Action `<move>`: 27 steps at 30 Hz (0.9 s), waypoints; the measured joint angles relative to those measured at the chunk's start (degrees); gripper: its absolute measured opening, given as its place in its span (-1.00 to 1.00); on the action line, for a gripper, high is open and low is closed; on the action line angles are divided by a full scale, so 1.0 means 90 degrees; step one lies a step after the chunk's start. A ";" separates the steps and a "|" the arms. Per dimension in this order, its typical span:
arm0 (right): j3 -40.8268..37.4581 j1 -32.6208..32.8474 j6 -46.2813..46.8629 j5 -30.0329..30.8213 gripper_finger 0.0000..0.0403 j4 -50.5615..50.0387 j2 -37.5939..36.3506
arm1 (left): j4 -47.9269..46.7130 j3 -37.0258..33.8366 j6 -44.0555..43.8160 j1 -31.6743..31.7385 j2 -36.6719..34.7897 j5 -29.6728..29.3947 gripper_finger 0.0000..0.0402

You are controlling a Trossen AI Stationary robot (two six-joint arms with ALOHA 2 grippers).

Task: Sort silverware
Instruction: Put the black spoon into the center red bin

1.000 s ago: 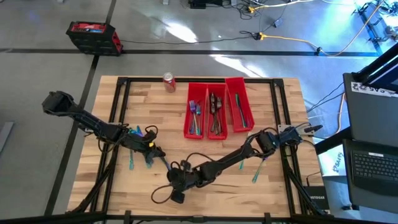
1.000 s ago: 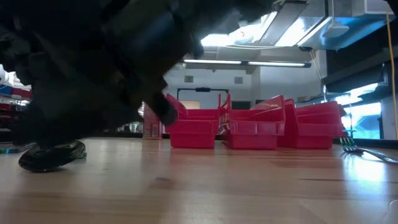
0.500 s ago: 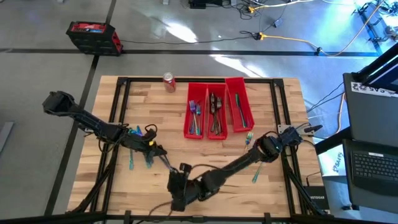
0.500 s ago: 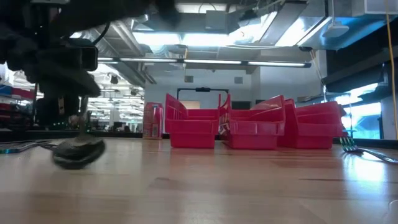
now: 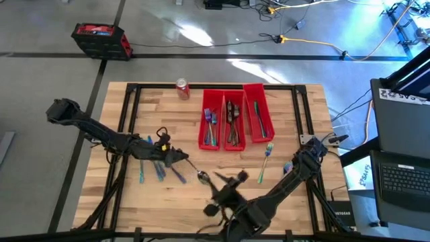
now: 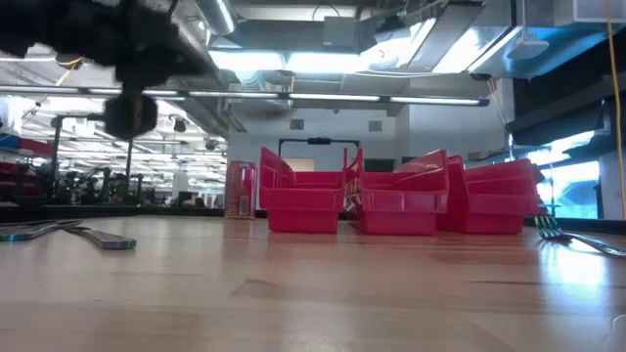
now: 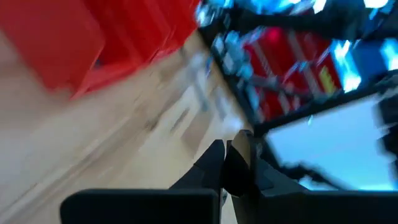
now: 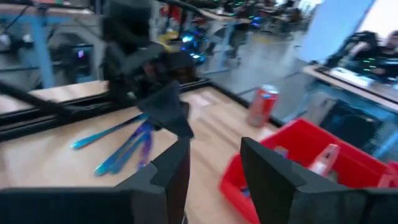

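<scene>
Dark silvery-bronze metal spoon (image 5: 201,177) is held above light wood-plank table (image 5: 295,202), bowl toward front edge, long axis diagonal, handle in my shut left gripper (image 5: 180,156). My right gripper (image 5: 232,180), fingers apart, empty, hangs just beside spoon. Half second ago it sat lower, nearer front-left; spoon has shifted right. Three long red plastic bins (image 5: 234,122) behind. Grey floor, cables beyond.

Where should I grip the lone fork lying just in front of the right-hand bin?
Mid-handle, from straight above, fingers closing across its width. The fork lies flat on the table, slim, lengthwise toward the bin, with bare wood either side.
</scene>
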 joint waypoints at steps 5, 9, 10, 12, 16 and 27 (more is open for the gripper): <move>-0.0254 0.0014 0.0446 0.0024 -0.37 -0.0888 -0.0108 | 0.0032 0.0724 0.0179 0.0365 0.0086 -0.0368 -0.99; -0.0282 0.0098 -0.0688 -0.0149 -0.37 -0.0927 -0.0287 | 0.0048 0.1419 0.0640 0.0662 0.0367 -0.0812 -1.00; -0.0282 0.0171 -0.0928 -0.0150 -0.37 -0.0926 -0.0362 | 0.0046 0.1615 0.0717 0.0754 0.0499 -0.0906 -1.00; -0.0284 0.0292 -0.1540 -0.0156 -0.37 -0.0922 -0.0539 | 0.0044 0.1987 0.1004 0.0951 0.0771 -0.0938 -1.00; -0.0435 0.0511 -0.2466 -0.0044 -0.37 -0.0905 -0.1023 | 0.0132 0.2646 0.1147 0.1282 0.1460 -0.1083 -1.00; -0.4356 0.1132 -0.0253 -0.0013 -0.37 -0.0933 -0.4129 | 0.2251 0.3804 0.1641 0.1567 0.3364 -0.2249 -1.00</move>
